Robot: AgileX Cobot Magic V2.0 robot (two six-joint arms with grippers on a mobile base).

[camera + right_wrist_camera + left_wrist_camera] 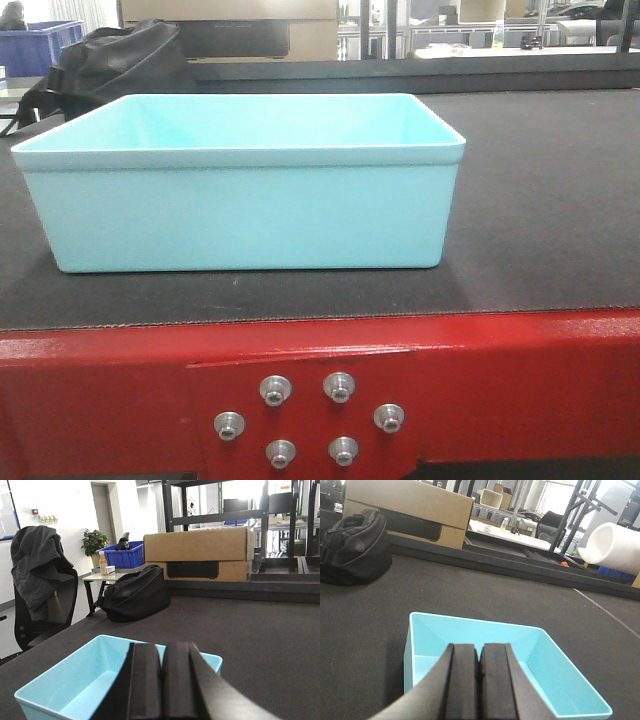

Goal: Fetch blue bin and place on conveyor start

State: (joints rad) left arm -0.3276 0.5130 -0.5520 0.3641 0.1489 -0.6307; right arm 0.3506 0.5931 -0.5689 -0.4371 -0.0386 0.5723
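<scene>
The blue bin is a pale cyan tub, empty, standing flat on the dark grey belt of the conveyor start, close behind the red frame and its bolted plate. No gripper shows in the front view. In the left wrist view my left gripper has its black pads pressed together, empty, above the near side of the bin. In the right wrist view my right gripper is also shut and empty, above the bin.
A black bag lies on the belt behind the bin; it also shows in the right wrist view. A cardboard box stands at the belt's far edge. A dark blue crate sits on a side table, and a chair with a jacket stands beside the conveyor.
</scene>
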